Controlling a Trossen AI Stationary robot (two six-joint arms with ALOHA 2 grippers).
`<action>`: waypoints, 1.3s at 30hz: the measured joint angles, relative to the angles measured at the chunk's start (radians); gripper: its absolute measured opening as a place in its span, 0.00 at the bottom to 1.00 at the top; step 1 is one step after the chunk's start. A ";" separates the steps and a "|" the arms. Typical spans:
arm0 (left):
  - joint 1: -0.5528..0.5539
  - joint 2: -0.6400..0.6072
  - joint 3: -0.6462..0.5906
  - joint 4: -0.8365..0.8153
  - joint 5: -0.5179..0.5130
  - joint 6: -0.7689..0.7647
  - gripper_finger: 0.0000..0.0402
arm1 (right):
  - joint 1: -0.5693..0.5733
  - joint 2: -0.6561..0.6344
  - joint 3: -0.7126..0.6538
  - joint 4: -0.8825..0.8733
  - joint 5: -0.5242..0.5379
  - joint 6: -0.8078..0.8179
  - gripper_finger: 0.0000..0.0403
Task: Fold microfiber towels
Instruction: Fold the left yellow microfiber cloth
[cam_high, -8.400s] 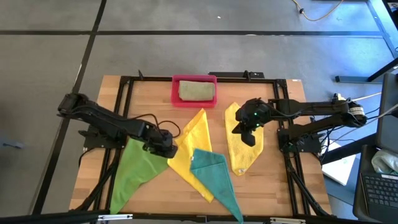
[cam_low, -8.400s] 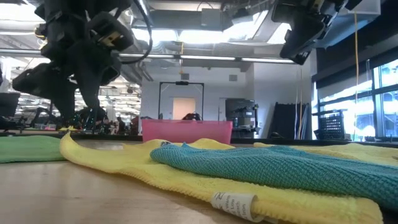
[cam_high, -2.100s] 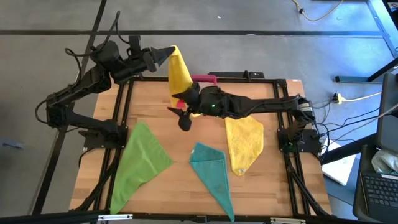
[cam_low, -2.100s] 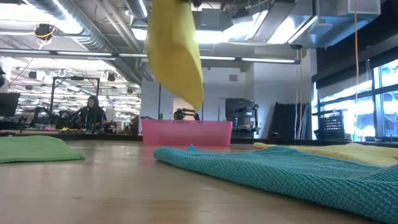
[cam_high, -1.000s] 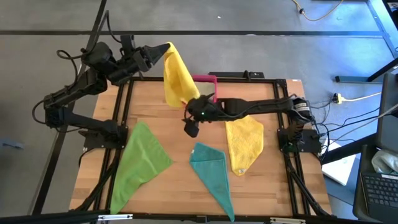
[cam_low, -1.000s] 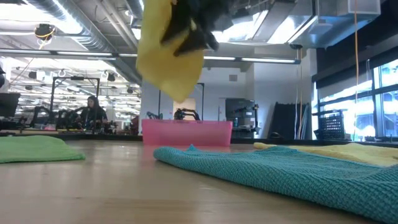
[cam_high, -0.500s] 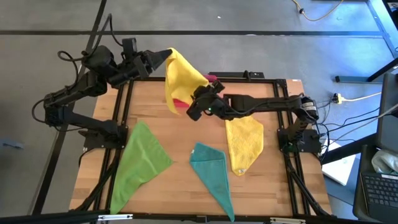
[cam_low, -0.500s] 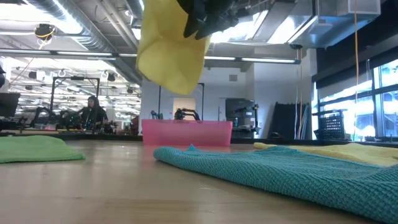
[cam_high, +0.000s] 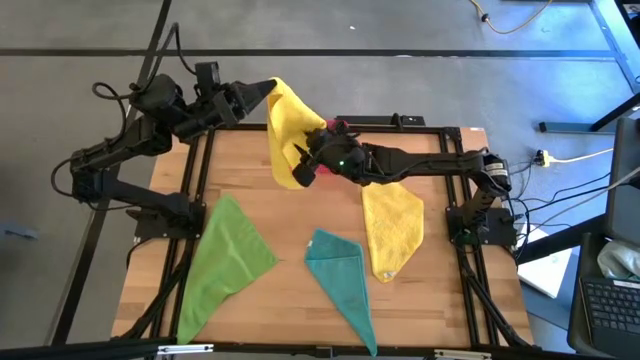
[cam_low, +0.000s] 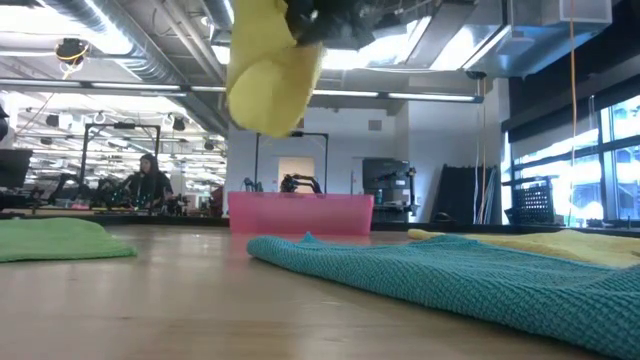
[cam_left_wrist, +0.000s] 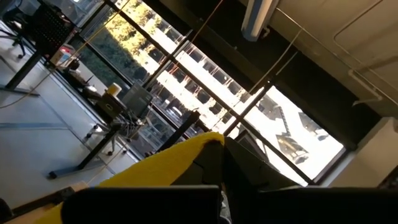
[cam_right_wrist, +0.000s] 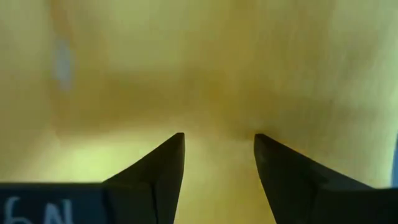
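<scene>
Hanging in the air at the upper centre of the high view, one yellow towel (cam_high: 285, 135) droops limp between the two arms, over the far edge of the tabletop (cam_high: 290, 260). Left gripper (cam_high: 262, 92), upper left of frame, has its jaws clenched on the towel's top corner. Right gripper (cam_high: 305, 165), frame centre, is pressed into the cloth lower down; the right wrist view shows yellow fabric (cam_right_wrist: 205, 68) filling the frame and lying between its parted jaws, but it is not grasping the lower part yet. Judgement: cloth is light, thin and fully floppy, slightly grippy; it will sag and bunch, so best held at corners or hem and kept taut. Bright green towel (cam_high: 222, 255), teal towel (cam_high: 340, 275) and second yellow towel (cam_high: 392, 228) lie flat on the tabletop, lower half of frame.
</scene>
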 joint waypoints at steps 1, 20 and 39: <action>-0.002 0.000 0.000 0.000 0.000 0.000 0.00 | 0.004 -0.001 0.000 0.052 0.001 -0.029 0.48; -0.011 0.006 0.000 -0.057 -0.034 0.050 0.00 | 0.025 0.009 0.001 0.396 -0.154 -0.067 0.48; -0.100 0.093 0.000 -0.143 -0.089 0.048 0.00 | 0.022 0.007 0.149 0.365 -0.075 -0.124 0.48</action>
